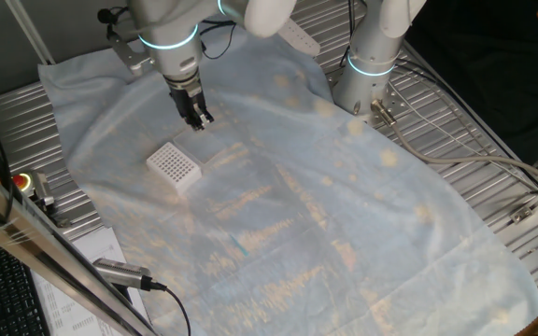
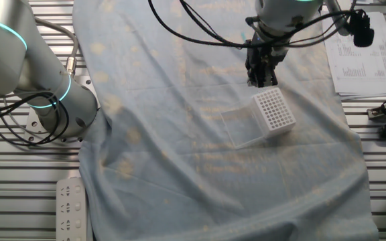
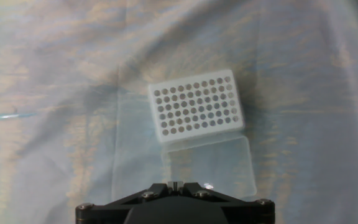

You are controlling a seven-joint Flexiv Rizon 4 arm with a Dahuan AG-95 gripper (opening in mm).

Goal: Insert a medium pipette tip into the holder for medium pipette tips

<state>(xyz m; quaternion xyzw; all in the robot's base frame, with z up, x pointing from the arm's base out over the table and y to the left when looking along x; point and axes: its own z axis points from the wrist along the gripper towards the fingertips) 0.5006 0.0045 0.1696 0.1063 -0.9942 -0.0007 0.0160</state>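
Observation:
The holder for medium pipette tips (image 3: pixel 196 104) is a white block with a grid of dark holes, lying on the pale blue cloth. It also shows in one fixed view (image 1: pixel 174 165) and in the other fixed view (image 2: pixel 274 110). The medium pipette tip (image 3: pixel 8 115) is a thin teal sliver lying flat on the cloth, far left in the hand view. My gripper (image 1: pixel 201 119) hangs above the cloth just beside the holder, also seen from the other side (image 2: pixel 260 79). Its jaws are closed together with nothing between them.
A clear plastic lid (image 3: pixel 185 163) lies flat against the holder's near side. A second arm's base (image 1: pixel 370 65) stands at the cloth's edge. Papers (image 2: pixel 360 53) and a red button (image 1: pixel 21 180) sit off the cloth on the metal table.

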